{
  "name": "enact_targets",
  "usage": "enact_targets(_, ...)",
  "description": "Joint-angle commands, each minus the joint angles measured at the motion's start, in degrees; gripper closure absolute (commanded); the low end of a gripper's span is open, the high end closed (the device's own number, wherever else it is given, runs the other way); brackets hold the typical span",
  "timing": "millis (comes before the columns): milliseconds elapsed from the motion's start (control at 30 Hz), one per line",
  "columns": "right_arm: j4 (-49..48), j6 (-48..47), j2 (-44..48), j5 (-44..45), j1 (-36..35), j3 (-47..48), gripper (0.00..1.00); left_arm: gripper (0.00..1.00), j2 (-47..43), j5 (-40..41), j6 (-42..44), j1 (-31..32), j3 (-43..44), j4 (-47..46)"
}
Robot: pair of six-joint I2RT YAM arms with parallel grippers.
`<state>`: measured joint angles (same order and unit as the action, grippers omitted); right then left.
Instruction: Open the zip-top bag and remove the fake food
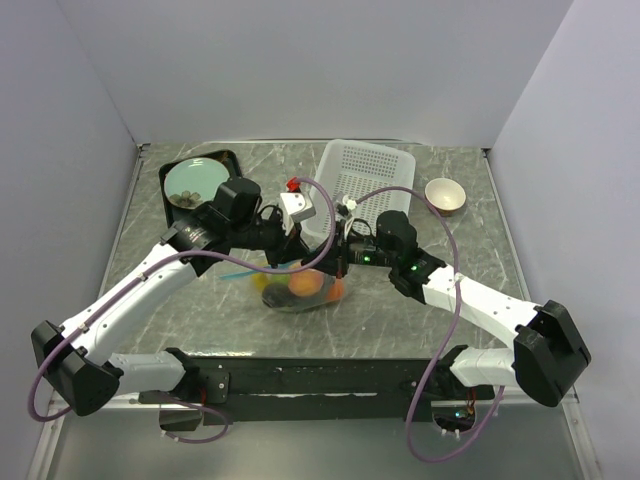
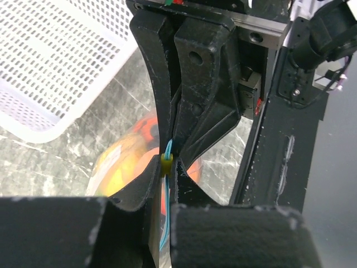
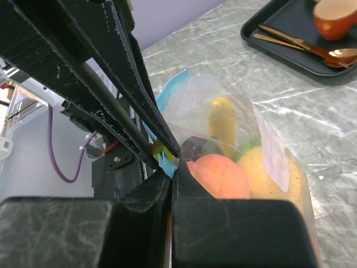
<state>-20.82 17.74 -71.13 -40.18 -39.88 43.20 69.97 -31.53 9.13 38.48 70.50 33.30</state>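
The clear zip-top bag point(image 1: 300, 292) lies on the table centre. It holds fake food: a peach point(image 3: 220, 176), a lemon point(image 3: 262, 173), a banana point(image 3: 222, 125) and dark grapes point(image 3: 195, 148). My left gripper point(image 2: 167, 168) is shut on the bag's teal zipper strip at its yellow slider point(image 2: 166, 163). My right gripper point(image 3: 173, 170) is shut on the same blue strip point(image 3: 167, 162), tip to tip with the left fingers. In the top view both grippers, left point(image 1: 300, 262) and right point(image 1: 335, 262), meet just above the bag. The bag's mouth looks closed between them.
A white perforated basket point(image 1: 365, 180) stands behind the bag, close to the left wrist point(image 2: 56, 67). A black tray point(image 1: 228, 160) with a teal plate sits at the back left and holds a gold spoon point(image 3: 329, 53) and an orange cup point(image 3: 334, 17). A small bowl point(image 1: 444, 195) is at the back right.
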Motion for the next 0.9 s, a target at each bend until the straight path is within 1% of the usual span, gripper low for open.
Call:
enact_targets(0,-2.8,1.2,1.5,2.3,0.5,0.3,1.0,0.96,-1.5,5.1,-0.1,-0.1,-1.2,-1.7)
enact_targets(267,-4.5,4.4,2.5,4.1,4.8,-2.0,1.0,0.97,-3.9,8.4,-1.8,0.0,-5.4,-1.5)
enact_targets(500,-4.0,5.8,3.9,5.6,8.8,-3.3,1.0,0.98,-6.5,14.3,-4.9,-0.1,-9.3,-0.4)
enact_targets(533,-4.0,6.7,4.2,6.0,9.4,-3.6,1.0,0.98,-7.4,16.4,-6.0,-0.1,-9.8,-0.3)
enact_targets(633,-3.9,8.5,4.4,7.7,11.6,-4.5,1.0,0.96,-9.1,20.1,-8.7,-0.2,-11.6,1.0)
enact_targets(667,-3.8,9.0,4.6,8.0,12.0,-5.1,1.0,0.95,-9.6,22.6,-8.8,-0.2,-12.5,1.8)
enact_targets(700,-3.9,9.2,4.9,8.8,12.5,-5.2,1.0,0.94,-10.1,23.7,-11.4,-0.4,-12.8,2.2)
enact_targets(767,-4.6,9.9,5.5,9.4,13.1,-6.4,1.0,0.92,-11.3,26.2,-13.8,-0.5,-13.8,3.3)
enact_targets(867,-5.7,10.8,6.0,10.3,13.8,-7.2,1.0,0.89,-13.8,28.0,-17.1,-0.9,-15.4,5.3)
